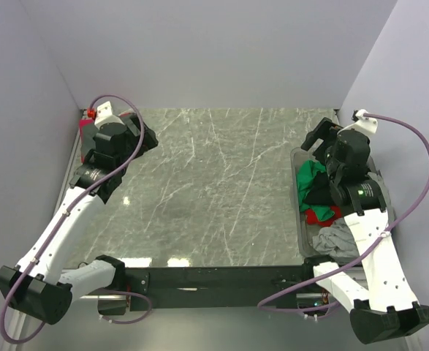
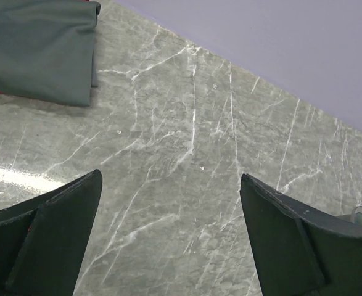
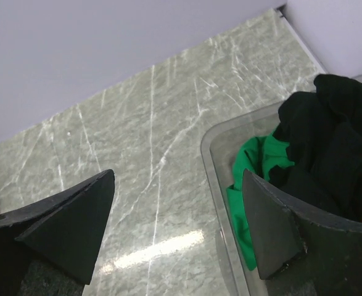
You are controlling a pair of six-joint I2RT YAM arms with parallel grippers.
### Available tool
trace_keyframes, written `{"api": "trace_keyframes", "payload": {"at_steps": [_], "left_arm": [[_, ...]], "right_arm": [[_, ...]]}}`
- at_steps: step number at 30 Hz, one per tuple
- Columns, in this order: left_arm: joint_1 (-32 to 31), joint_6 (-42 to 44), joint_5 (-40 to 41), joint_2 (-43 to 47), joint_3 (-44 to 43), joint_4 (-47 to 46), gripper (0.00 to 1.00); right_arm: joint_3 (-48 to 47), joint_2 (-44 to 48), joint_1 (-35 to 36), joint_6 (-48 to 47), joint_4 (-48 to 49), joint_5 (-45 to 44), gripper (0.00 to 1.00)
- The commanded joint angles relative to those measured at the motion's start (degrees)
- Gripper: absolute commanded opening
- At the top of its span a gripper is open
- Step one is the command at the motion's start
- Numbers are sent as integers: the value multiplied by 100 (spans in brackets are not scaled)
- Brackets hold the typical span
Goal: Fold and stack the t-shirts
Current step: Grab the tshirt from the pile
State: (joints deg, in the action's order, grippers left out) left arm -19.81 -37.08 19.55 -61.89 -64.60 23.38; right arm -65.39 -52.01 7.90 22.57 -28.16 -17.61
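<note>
At the right edge of the surface (image 1: 214,190), the clear plastic bin (image 3: 213,161) holds the black t-shirt (image 3: 329,135) tangled with the green t-shirt (image 3: 255,166), so the wide, empty right claw (image 3: 179,185) may snag both at once; the left claw (image 2: 171,185) gapes wide too.

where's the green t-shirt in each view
Top external: green t-shirt inside the bin, right of centre.
Left wrist: not in it.
Right wrist: green t-shirt lower right, inside the bin, left of the black t-shirt.
Shared landmark: the bin's clear rim, in top and right wrist.
</note>
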Motion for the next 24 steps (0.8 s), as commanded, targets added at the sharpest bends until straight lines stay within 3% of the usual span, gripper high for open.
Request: {"api": "trace_keyframes", "payload": {"at_steps": [1,7,13,20,24], "left_arm": [[-5,96,-30,-78,-114,-342,99],[-5,236,-197,-324,-273,-238,100],[-5,105,-504,-307,-45,-386,99],[-5,245,-488,-438,-184,-142,99],[-5,280,-549,-438,-141,-61,100]], "right_arm": [[-308,-55,-34,125,-119,-401,90],[-27,217,-43,222,162,-1033,91],[-448,-335,-69,748,-1082,-1630,91],[-326,-925,-754,1373,-1859,-1229,91],[16,-951,-1675,1408,-1842,-1017,91]]}}
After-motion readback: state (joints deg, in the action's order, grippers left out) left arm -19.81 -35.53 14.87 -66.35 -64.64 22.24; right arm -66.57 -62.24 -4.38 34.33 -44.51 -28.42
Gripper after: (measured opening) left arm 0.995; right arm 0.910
